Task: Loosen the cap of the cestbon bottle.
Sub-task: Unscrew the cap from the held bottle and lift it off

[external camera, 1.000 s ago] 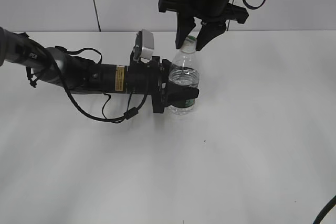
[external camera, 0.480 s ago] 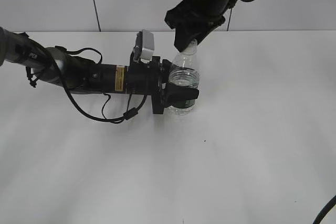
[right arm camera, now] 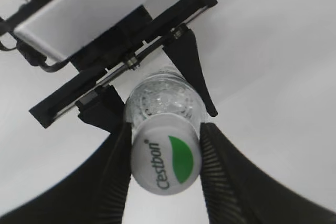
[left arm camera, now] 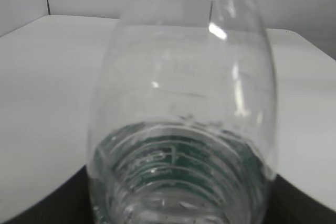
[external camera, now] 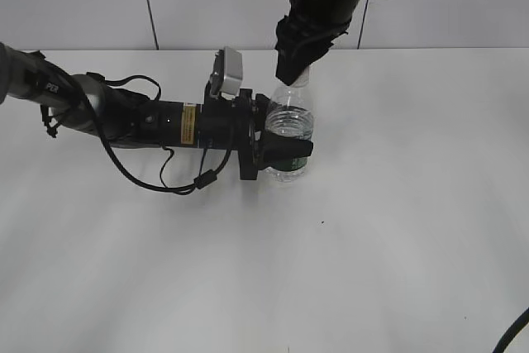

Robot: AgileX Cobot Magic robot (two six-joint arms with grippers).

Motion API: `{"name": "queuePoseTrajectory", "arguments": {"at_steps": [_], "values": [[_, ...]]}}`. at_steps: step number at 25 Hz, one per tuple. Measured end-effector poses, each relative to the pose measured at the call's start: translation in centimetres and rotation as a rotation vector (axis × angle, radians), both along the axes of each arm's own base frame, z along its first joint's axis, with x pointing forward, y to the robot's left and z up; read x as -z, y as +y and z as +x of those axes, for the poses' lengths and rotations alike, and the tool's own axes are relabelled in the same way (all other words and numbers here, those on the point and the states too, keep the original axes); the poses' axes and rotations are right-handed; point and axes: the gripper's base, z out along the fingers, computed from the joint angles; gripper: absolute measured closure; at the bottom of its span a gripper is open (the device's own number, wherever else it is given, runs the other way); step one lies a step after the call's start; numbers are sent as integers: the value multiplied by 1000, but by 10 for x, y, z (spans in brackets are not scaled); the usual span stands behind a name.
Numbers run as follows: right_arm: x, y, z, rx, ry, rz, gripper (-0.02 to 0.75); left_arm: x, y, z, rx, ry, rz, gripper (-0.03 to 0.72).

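Note:
The clear cestbon bottle (external camera: 290,126) stands upright on the white table, dark green label low on its body. My left gripper (external camera: 286,152) comes in from the left and is shut on the bottle's lower body; the bottle (left arm camera: 184,114) fills the left wrist view. From above, my right gripper (external camera: 296,68) is shut on the cap, which it hides in the exterior view. The right wrist view shows the white cap (right arm camera: 167,155) with its green mark and "Cestbon" print pinched between both ribbed fingers (right arm camera: 223,171).
The white table (external camera: 397,229) stretches around the bottle, with a grey wall behind. The left arm (external camera: 124,117) and its cables lie across the table's left half. A small dark speck (external camera: 321,221) sits on the table in front of the bottle.
The right gripper has turned about the bottle's neck while staying on the cap; its fingers, spread side by side a second ago, now line up edge-on. The left gripper and bottle stay still.

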Motion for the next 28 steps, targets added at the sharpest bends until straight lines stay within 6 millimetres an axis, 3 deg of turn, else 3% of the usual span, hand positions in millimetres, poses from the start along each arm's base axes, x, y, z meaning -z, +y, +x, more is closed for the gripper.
{"name": "queuePoseTrajectory", "arguments": {"at_steps": [28], "values": [[-1,1,-2,-953,-301,-141,435,-2,1,-1,26,-19,27,279]]}}
